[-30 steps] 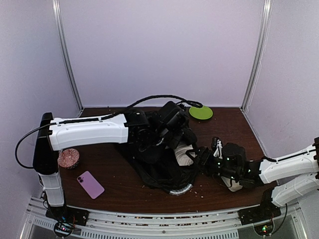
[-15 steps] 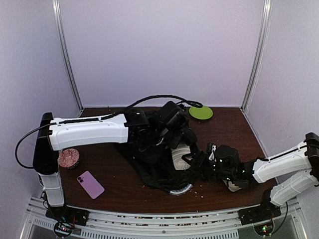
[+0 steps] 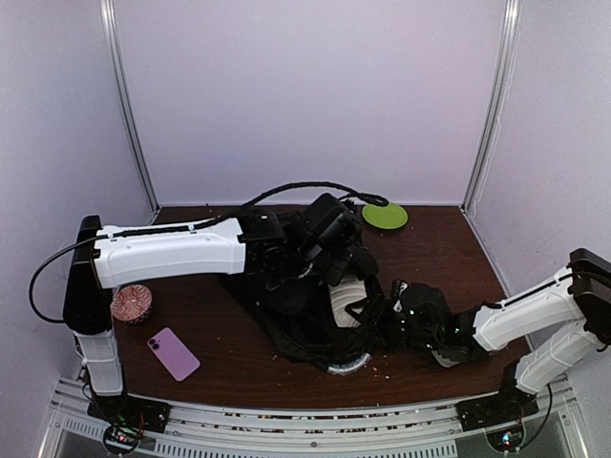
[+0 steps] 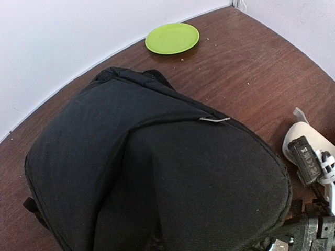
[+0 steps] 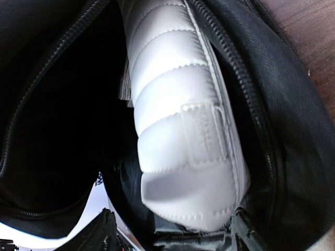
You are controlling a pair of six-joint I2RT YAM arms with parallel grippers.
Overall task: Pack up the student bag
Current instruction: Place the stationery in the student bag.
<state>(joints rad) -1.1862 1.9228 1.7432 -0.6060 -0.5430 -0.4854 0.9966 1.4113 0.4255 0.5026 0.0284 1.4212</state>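
Inside student bag (image 5: 293,104), right hand (image 5: 174,231) flanks white pouch (image 5: 178,130), grip unclear; left hand (image 3: 336,250) closed.

Lab booth, white panel walls (image 3: 305,95)

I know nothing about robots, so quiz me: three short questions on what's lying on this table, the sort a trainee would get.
1. True or false: the round lime-green plate lies inside the large black fabric backpack.
2. Pick one: what sits in the backpack's open mouth, just ahead of the right end effector? A) a white quilted pouch B) a red book C) a blue bottle
3. Short answer: on which arm's side of the brown wooden table does the flat lilac phone lie?
Key: 1 false, the plate lies on the bare table; 2 A; 3 the left arm's side.
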